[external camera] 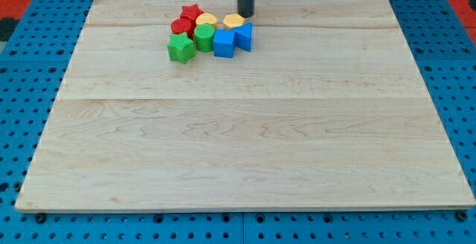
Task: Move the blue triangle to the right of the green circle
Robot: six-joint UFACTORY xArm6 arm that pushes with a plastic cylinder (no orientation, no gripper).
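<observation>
The blocks sit in one tight cluster near the view's top, left of centre, on the wooden board (245,140). The green circle (204,37) is in the middle of the cluster. A blue cube (223,43) touches its right side. The blue block that looks like the triangle (244,36) touches the cube's right side, so it is the rightmost block. My tip (245,15) stands just above the blue triangle toward the view's top, close to the right side of a yellow block (233,22). I cannot tell if it touches either.
A green star (181,48) lies at the cluster's lower left. A red circle (181,27) and a red star (191,12) are at its upper left, and a second yellow block (207,20) is above the green circle. Blue pegboard (22,65) surrounds the board.
</observation>
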